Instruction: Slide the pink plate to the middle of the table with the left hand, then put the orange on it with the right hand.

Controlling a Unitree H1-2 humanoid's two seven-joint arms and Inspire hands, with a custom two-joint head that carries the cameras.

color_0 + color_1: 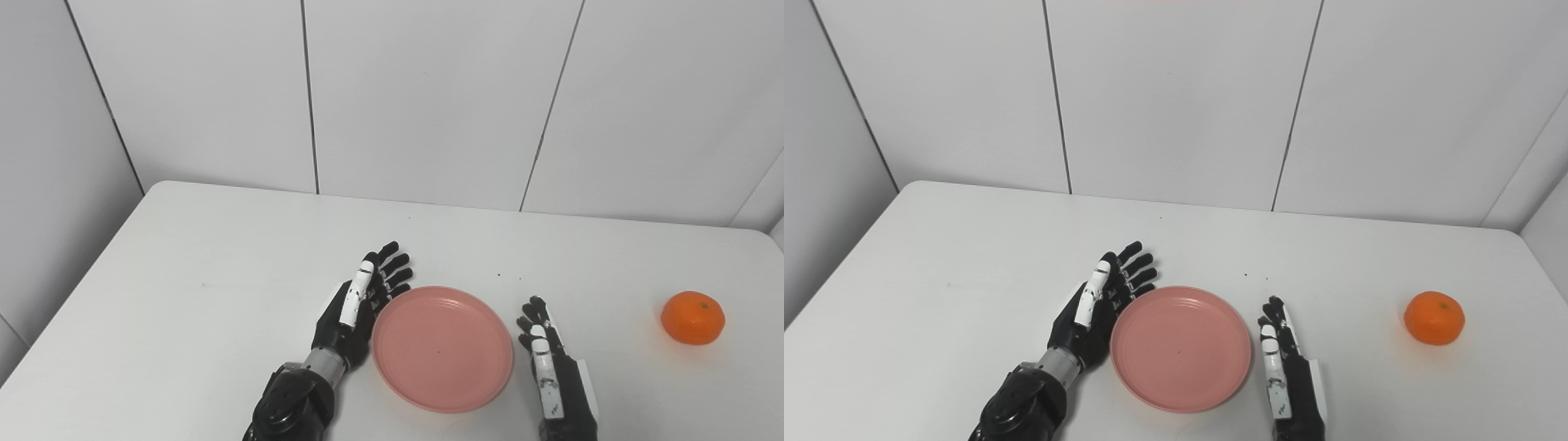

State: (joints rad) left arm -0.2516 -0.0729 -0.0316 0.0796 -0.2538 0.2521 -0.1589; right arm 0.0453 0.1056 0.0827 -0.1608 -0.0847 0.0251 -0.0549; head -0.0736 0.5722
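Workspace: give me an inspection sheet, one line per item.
Surface: white table, a few dark specks.
Job's things: pink plate empty, near front centre; orange on the table far right, apart from the plate.
Clutter: nothing seen.
Hands: left hand open, fingers extended, at the plate's left rim; right hand open, just right of the plate, holding nothing.
Cables: nothing seen.
Surroundings: white panelled wall behind.

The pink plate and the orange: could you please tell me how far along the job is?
Nothing done yet: the pink plate lies near the middle of the table, empty. In hand: nothing is gripped; the left hand is open against the plate's left rim, and the right hand is open just right of it. Left: the orange sits untouched far right, for the right hand to move.
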